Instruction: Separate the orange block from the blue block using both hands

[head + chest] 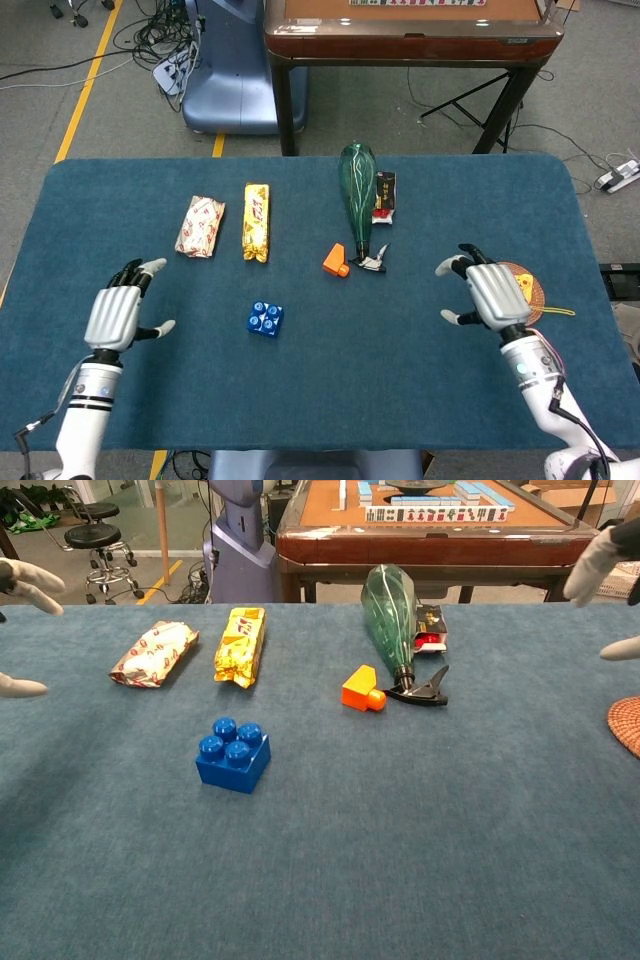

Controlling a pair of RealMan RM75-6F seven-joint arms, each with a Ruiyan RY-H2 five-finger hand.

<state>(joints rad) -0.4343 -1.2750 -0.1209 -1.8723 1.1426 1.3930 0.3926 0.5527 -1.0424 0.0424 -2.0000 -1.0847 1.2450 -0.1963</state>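
Your small orange plastic block (336, 261) and studded blue plastic block (265, 319) lie well apart; left robot hand (116, 315) and right robot hand (489, 295) spread, holding nothing: task looks done

Blue block (265, 319) stands clear; green bottle (357, 196) crowds orange block (336, 261).

Bench (400, 860) cover: matt blue cloth, fine nap. Blue block (233, 755) and orange block (362, 689): smooth plastic with slight sheen. Green bottle (390, 605) at 12 o'clock: glossy translucent plastic.
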